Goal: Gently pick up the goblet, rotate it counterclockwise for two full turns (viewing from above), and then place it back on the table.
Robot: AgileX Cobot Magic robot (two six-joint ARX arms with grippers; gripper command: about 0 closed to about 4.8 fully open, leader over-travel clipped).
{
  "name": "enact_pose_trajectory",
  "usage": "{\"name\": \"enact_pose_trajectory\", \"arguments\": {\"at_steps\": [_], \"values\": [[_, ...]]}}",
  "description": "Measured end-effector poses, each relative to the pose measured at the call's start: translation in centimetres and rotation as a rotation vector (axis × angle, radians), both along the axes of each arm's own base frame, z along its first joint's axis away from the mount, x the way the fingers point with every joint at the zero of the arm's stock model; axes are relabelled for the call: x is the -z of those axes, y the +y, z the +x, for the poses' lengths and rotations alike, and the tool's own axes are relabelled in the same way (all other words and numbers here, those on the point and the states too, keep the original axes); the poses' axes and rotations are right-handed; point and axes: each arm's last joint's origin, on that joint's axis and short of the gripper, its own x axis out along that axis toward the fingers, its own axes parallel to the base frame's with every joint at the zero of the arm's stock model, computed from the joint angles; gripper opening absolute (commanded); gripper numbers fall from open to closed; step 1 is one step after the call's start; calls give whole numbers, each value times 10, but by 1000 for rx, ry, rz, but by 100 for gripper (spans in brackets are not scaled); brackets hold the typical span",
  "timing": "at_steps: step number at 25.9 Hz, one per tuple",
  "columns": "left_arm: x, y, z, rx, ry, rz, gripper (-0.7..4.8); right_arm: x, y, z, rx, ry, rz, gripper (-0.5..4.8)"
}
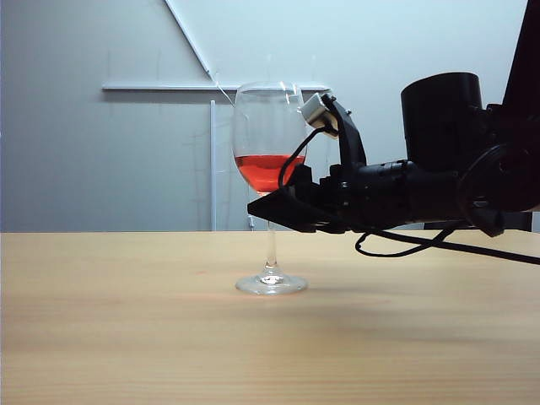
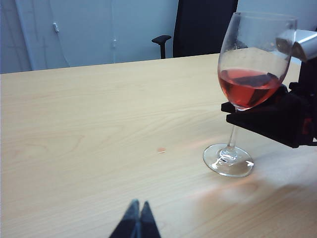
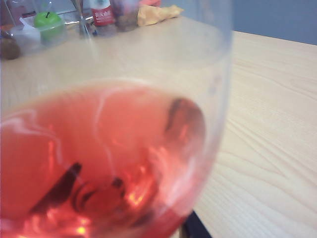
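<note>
I was at the grasp, and doing it well meant closing slowly and evenly, taking the glass low where the bowl tapers to the stem, so the thin wall took no pinch and the red liquid did not slosh; I judged the lift should go straight up only once both fingers bore on it. Nearest in the left wrist view, my left gripper [image 2: 137, 220] sat at the bottom centre of the frame, its tips pressed together and holding nothing, well apart from the glass. In the exterior view my right gripper [image 1: 272, 207] came in level from the right of the frame, its dark jaws reaching to the base of the bowl just above the stem. Whether they were already bearing on the glass or stood a little off it I could not tell; the jaws hid their own gap. The goblet [image 1: 268, 181] stood upright at centre frame, foot flat on the table [image 1: 110, 321], so it was not yet lifted. In the right wrist view the bowl filled nearly the whole frame, pressed up close to the camera. Farther off, at that frame's upper left, a green apple [image 3: 48, 22] and a bottle [image 3: 102, 15] stood among blurred clutter.
</note>
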Motion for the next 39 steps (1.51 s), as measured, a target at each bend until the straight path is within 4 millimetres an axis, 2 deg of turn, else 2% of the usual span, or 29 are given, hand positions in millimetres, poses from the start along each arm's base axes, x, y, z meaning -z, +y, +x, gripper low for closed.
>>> {"name": "enact_pose_trajectory", "arguments": {"at_steps": [1,2,3,6,10,16,18,26,33,39], "values": [[0,0,0,0,0,0,-5,0,0,0,0,0,1,211],[0,0,0,0,0,0,-5,0,0,0,0,1,1,144],[0,0,0,0,0,0,-5,0,0,0,0,3,2,124],[0,0,0,0,0,0,-5,0,0,0,-1,2,2,120],[0,0,0,0,0,0,-5,0,0,0,-1,13,9,61],[0,0,0,0,0,0,-5,0,0,0,1,11,8,39],[0,0,0,0,0,0,-5,0,0,0,1,11,9,-9],[0,0,0,0,1,0,-5,0,0,0,2,35,23,-9],[0,0,0,0,1,0,-5,-16,-5,0,25,253,174,-9],[0,0,0,0,1,1,-5,-28,-9,-4,86,366,141,-9]]}}
